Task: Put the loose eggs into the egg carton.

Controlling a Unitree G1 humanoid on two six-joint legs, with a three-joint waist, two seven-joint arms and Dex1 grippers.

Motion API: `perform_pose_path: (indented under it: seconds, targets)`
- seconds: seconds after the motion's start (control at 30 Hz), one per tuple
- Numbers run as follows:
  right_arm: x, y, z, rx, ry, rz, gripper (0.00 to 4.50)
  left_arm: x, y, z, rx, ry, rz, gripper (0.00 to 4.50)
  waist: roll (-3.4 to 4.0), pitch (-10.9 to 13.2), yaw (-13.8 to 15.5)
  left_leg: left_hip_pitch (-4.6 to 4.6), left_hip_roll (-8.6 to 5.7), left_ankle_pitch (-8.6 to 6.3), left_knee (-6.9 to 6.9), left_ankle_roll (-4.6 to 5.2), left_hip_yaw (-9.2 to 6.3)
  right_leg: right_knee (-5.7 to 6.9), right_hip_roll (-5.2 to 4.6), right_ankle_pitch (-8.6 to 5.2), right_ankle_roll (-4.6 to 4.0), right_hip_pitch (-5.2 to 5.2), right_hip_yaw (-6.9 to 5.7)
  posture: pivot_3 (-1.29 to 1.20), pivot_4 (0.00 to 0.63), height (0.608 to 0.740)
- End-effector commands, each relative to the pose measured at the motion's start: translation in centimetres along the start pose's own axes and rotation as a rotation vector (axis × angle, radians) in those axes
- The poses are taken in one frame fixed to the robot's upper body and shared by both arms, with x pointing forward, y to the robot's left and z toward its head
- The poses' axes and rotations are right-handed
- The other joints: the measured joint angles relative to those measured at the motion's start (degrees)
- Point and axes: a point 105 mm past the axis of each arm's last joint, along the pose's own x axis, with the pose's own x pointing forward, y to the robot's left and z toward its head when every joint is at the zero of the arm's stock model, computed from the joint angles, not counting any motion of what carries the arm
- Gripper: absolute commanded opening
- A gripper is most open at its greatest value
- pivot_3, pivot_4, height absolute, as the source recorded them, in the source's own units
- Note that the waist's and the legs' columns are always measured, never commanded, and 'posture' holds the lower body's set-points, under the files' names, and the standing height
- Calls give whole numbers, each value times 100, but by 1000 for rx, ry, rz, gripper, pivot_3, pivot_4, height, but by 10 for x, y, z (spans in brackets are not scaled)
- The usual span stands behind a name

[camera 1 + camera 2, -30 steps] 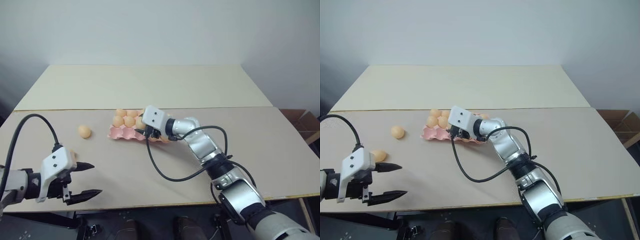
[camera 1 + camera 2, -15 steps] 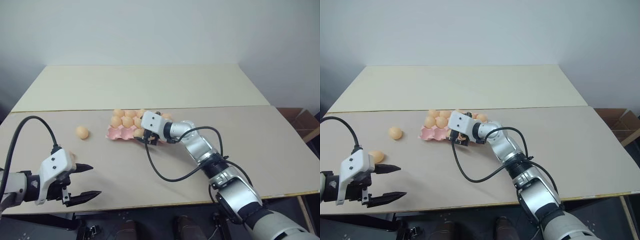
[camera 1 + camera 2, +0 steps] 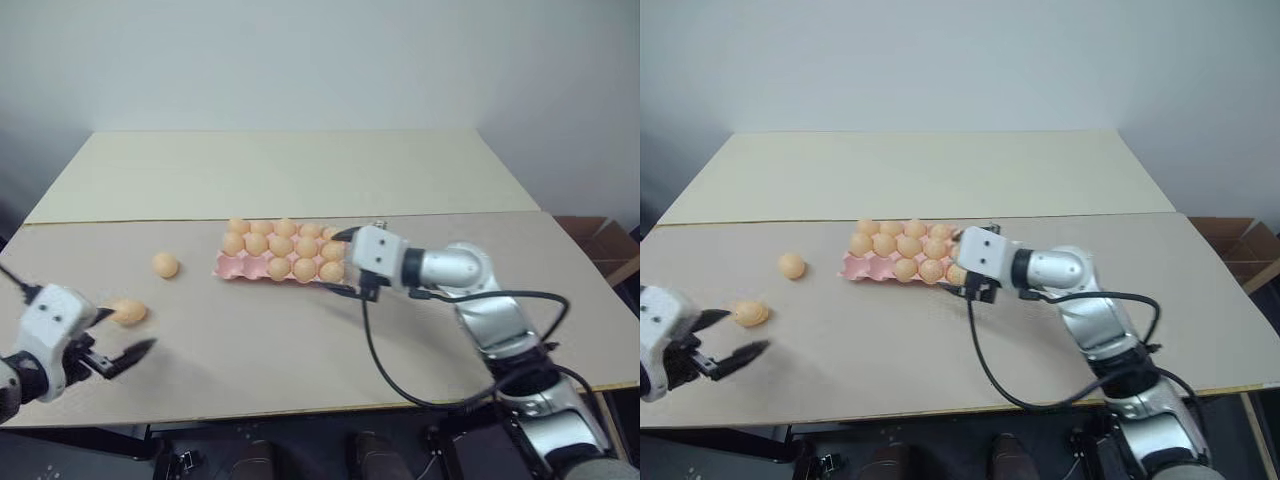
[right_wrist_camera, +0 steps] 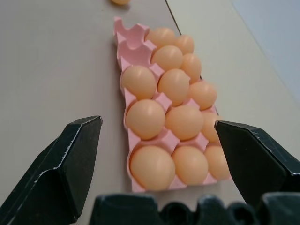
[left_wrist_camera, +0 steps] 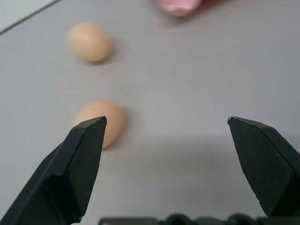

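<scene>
loose eggs [image 3: 166, 265] on table | egg carton [image 3: 240, 265] nearly full | claws open

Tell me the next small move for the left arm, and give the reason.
Probably ease the open left gripper toward the nearer loose egg so both fingers straddle it, then close. That egg lies on the table just off one fingertip, not between the fingers. A second loose egg sits farther on, and the egg carton has two empty cups at its near-left end. The right gripper is open, empty.
</scene>
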Motion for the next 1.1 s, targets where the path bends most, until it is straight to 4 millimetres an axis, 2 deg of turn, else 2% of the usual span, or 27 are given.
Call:
perform_pose_path:
  seconds: [0.03,0.13,0.33,0.57,0.73,0.97,1.1]
  targets:
    - [-17,-2,13,18,-19,-21,4484,-8,22,-8,-61,35,145,4500,0,0,5,-1,0,0,0,0,0,-1,-1,0,0,0,1,0,150,740]
    - [-28,1,10,54,9,-25,4484,-7,30,-9,-131,15,202,4500,-4,-2,46,-1,-2,0,0,0,0,-2,-4,-1,-1,0,1,0,150,740]
    - [-41,3,4,84,66,-48,4484,-6,19,-2,-151,4,116,4500,-23,-14,61,-5,-6,-1,0,-2,0,-8,-11,-1,-2,0,0,0,150,740]
    - [-45,3,3,114,89,-84,4484,9,18,3,-136,5,101,4500,-25,-15,67,-6,-5,-1,0,-2,-1,-7,-9,-1,-3,0,-2,0,150,740]
    - [-45,5,2,132,102,-97,4484,39,20,6,-152,-10,96,4500,-26,-16,94,-8,-8,-1,1,-1,-2,-8,-10,-1,-2,1,-3,0,150,740]
    - [-53,2,-4,133,145,-128,4484,68,20,8,-144,-15,70,4500,-32,-18,64,-12,-8,-1,1,0,0,-12,-10,1,-1,0,0,0,150,740]
    - [-58,1,-8,143,171,-151,4484,85,14,0,-137,27,42,4500,-32,-18,76,-11,-8,0,1,0,0,-9,-10,1,-1,1,-1,0,150,740]
